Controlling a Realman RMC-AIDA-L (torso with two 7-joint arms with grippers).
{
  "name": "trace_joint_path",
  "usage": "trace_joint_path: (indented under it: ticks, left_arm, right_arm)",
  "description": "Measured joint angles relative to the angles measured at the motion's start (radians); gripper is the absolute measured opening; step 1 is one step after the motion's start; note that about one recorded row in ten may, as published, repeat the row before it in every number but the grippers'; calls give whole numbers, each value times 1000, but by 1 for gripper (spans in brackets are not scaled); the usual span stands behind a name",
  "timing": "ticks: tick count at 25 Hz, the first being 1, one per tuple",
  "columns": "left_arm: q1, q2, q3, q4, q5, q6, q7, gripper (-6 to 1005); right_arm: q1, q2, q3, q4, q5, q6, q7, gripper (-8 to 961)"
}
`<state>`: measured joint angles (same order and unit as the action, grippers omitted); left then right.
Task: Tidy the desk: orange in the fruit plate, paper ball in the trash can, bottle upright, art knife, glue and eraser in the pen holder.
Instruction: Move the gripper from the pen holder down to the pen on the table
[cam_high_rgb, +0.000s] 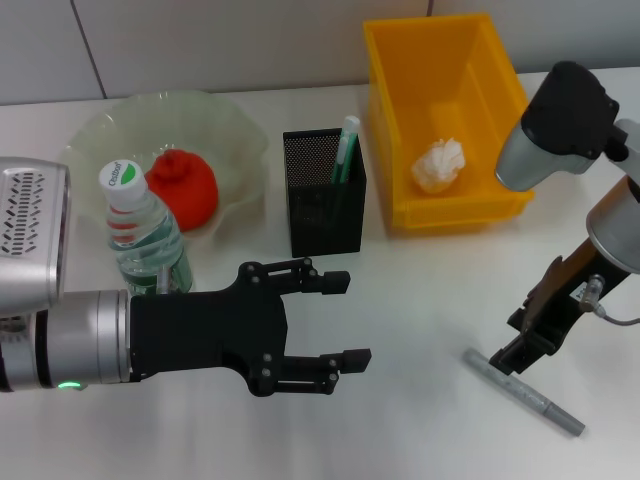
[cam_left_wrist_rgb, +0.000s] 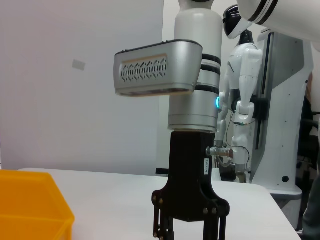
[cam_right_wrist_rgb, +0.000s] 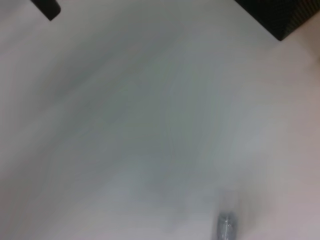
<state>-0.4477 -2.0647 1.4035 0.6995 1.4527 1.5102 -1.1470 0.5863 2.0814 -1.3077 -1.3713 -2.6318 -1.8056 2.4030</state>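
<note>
One item is left, as far as we can judge: the grey art knife (cam_high_rgb: 523, 391) lies flat on the desk (cam_high_rgb: 420, 300) right under our right gripper (cam_high_rgb: 520, 345), whose fingers are partly open, its long axis slanting from beside the fingertips away toward our near right. Our left gripper (cam_high_rgb: 335, 325) hangs empty with fingers apart; just behind its wrist the bottle (cam_high_rgb: 143, 235) stands upright, and farther off the orange (cam_high_rgb: 185, 185) sits in the fruit plate (cam_high_rgb: 230, 130), a green-capped item in the pen holder (cam_high_rgb: 322, 195), the paper ball (cam_high_rgb: 440, 165) in the trash can (cam_high_rgb: 400, 60).
</note>
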Motion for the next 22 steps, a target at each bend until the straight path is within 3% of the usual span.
trace_joint_path:
  ticks: [22]
  left_arm:
    - [-3, 0, 0, -9, 0, -6, 5, 786]
  right_arm:
    - [31, 0, -27, 89, -4, 41, 5, 575]
